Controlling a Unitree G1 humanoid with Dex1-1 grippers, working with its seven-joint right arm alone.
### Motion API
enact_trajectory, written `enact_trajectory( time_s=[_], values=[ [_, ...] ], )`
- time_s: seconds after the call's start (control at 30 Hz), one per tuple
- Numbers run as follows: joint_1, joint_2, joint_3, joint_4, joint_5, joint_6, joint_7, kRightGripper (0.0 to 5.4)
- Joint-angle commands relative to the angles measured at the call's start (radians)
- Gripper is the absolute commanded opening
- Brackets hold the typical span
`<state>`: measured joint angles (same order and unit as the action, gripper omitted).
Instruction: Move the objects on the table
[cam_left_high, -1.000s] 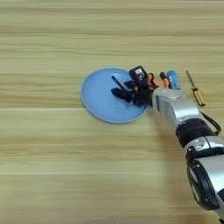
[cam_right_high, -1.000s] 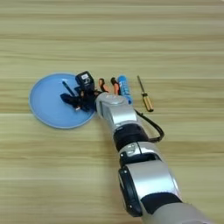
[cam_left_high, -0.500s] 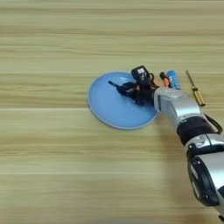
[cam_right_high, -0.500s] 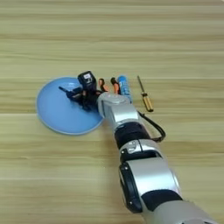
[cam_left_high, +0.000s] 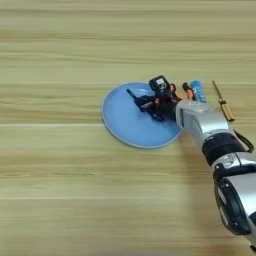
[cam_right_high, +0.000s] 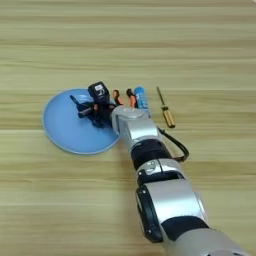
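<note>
A light-blue plate (cam_left_high: 127, 122) lies flat on the wooden tabletop (cam_left_high: 60, 190). The robot's right hand (cam_left_high: 150, 102) reaches over the plate's right part, its silver forearm (cam_left_high: 202, 125) running away from the plate toward the lower right. The black fingers are closed, but whether they grip anything cannot be told. Just right of the plate's rim, the orange-handled pliers (cam_right_high: 122, 97) lie partly behind the hand, with the blue cylinder (cam_left_high: 197, 91) beside them. Farther right of the plate rests the amber-handled screwdriver (cam_left_high: 223, 103), apart from the cylinder.
</note>
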<state>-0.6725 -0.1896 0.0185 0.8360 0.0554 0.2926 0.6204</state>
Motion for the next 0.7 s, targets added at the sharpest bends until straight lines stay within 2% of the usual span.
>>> enact_trajectory(
  time_s=[0.03, 0.3, 0.5, 0.7],
  values=[
    [-0.034, -0.010, -0.006, -0.083, 0.008, -0.014, -0.014, 0.28],
    [-0.019, -0.021, -0.039, -0.203, 0.041, -0.004, -0.013, 0.27],
    [-0.027, -0.042, -0.065, -0.237, 0.052, 0.009, -0.020, 0.27],
    [-0.049, -0.092, -0.115, -0.273, 0.070, 0.014, -0.031, 0.27]
  ],
)
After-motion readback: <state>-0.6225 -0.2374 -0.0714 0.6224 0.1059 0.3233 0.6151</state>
